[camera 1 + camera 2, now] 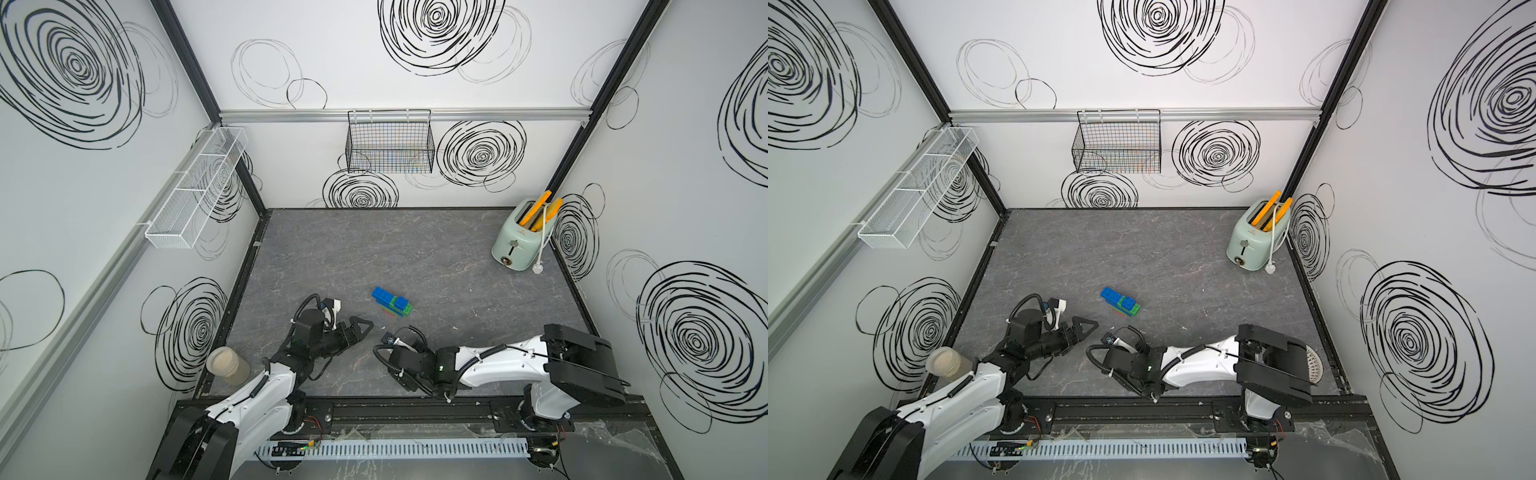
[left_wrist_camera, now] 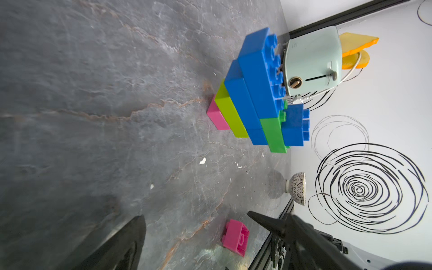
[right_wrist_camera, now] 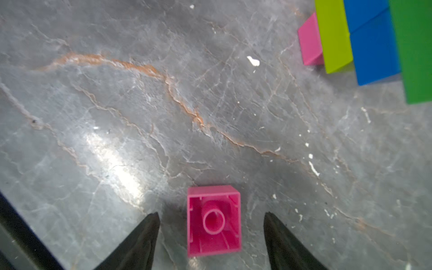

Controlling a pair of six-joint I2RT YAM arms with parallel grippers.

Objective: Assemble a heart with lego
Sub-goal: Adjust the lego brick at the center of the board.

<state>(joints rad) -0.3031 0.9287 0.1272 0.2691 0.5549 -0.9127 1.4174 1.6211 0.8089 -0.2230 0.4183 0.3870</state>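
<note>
Two arms low over the near half of a grey marbled table (image 1: 415, 249), both angled toward the middle. Partly built heart (image 1: 392, 302) upright on its pink tip near the table's centre in both top views, touched by neither gripper. Stepped rows plain from the left wrist view: pink tip, then lime, then blue, then a wider row part blue and part green, with one square blue brick on the green end; studs turned up. Left gripper (image 1: 368, 328) near the heart, on its near left, rolled on its side, jaws spread wide and holding nothing, bare table between the fingers (image 2: 121, 245). Right gripper (image 3: 210, 213) pointed down at a loose pink brick (image 3: 214, 221), hollow underside facing the wrist camera, one dark finger on either side with a strip of table showing at each flank: open around the brick, not gripping it. Fingers of that gripper tucked beneath the right arm (image 1: 498, 361) in both top views, so out of sight there, the loose brick likewise. Same pink brick near the heart but apart from it in the left wrist view, possibly tipped on its side, though hard to judge from such slanted views. Mint toaster with orange slices in the far right corner; patterned bowl (image 2: 298, 188) against the right wall; cloudy jar (image 1: 226, 365) beside the left arm.
</note>
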